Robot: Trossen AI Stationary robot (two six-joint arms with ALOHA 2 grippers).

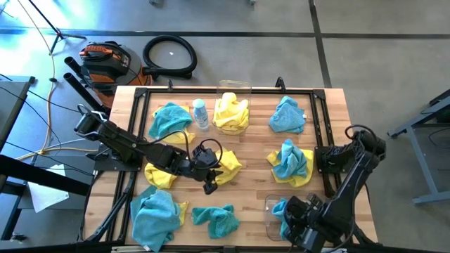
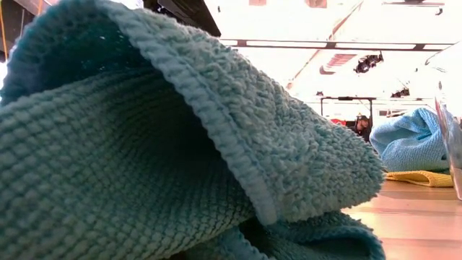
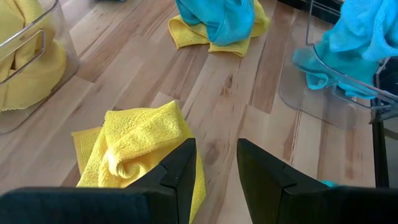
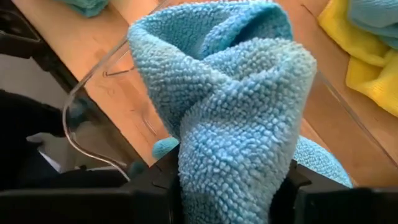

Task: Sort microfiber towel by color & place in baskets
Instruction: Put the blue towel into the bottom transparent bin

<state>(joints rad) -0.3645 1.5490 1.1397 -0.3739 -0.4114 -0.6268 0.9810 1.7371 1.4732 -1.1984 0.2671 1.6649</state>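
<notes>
Daylight falls evenly on the wooden table [image 1: 253, 151], with soft shadows. In the low view a teal towel [image 2: 144, 144] looms close, while the ceiling behind glares white.

left gripper [image 3: 214, 171] open, right gripper [image 4: 230, 186] holding a blue towel

Overhead, table-level and two close wrist cameras.
</notes>
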